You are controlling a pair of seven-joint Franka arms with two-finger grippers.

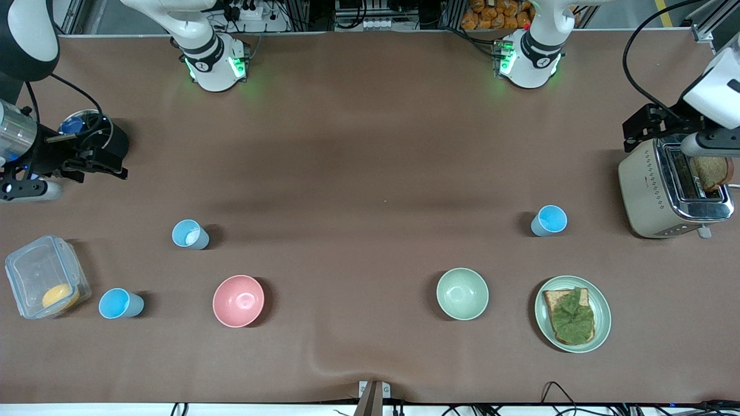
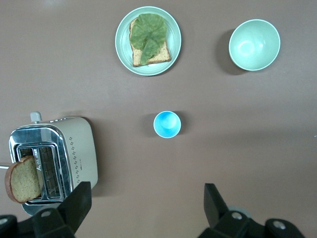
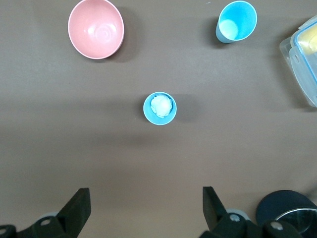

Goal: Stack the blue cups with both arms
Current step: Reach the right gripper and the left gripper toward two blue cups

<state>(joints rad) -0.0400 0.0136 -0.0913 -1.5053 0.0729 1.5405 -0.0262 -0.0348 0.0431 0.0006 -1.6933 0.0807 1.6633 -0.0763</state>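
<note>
- Front view: three blue cups stand upright and well apart on the brown tabletop (image 1: 370,144). A paler cup (image 1: 189,234) with something white inside stands toward the right arm's end. A brighter cup (image 1: 119,304) stands nearer the camera, between a clear box (image 1: 46,276) and the pink bowl (image 1: 238,300). A third cup (image 1: 548,221) stands toward the left arm's end, near the toaster (image 1: 670,188), with the green bowl (image 1: 462,293) and a plate (image 1: 572,314) of toast nearer the camera. Both claws can be made out here.
- Left wrist view: the left claw (image 2: 146,203) hangs wide open and empty over bare tabletop, above the third cup (image 2: 167,124).
- Right wrist view: the right claw (image 3: 146,206) hangs wide open, empty, above the paler cup (image 3: 160,108).
</note>
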